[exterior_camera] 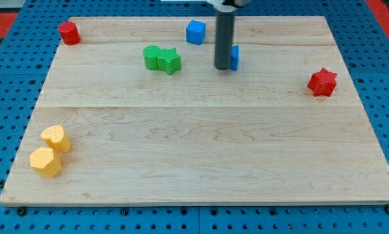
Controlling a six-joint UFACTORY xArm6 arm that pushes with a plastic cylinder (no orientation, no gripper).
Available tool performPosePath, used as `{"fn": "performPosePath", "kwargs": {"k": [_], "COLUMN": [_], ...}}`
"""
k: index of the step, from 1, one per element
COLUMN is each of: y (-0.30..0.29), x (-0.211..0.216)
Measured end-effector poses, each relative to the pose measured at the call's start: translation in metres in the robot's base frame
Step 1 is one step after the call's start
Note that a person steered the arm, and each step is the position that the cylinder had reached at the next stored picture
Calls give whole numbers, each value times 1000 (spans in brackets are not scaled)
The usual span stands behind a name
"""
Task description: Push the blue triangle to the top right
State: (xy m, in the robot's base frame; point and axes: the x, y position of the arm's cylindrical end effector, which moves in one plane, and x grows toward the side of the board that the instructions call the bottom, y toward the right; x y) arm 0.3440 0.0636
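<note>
A: Where does the tip [223, 67] stand relative to the blue triangle [234, 57]?

B: The rod ends at the triangle's left side, touching it or nearly so; the rod hides most of the block, so only a blue sliver shows on the rod's right. The triangle's long axis cannot be told. There are no jaws to report: the effector is a bare rod, holding nothing.

A: Where is the triangle on the board [201, 162]?

B: In the upper middle, slightly right of centre, well apart from the top right corner.

A: Direction of the coming push?

B: Judged from this, rightward and slightly upward. The tip sits left of the block, which suits a rightward push; a lower-left contact would likely serve the upward part better.

A: Room?

B: The path to the top right looks open. The red star [322, 82] lies near the right edge, below that line. The blue cube [195, 32] sits up-left of the tip, the green blocks [161, 59] further left, both behind the push.
</note>
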Motion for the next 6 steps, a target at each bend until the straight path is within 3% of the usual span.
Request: {"fn": "performPosePath", "kwargs": {"k": [3, 6], "y": [38, 40], "x": [-56, -116]}}
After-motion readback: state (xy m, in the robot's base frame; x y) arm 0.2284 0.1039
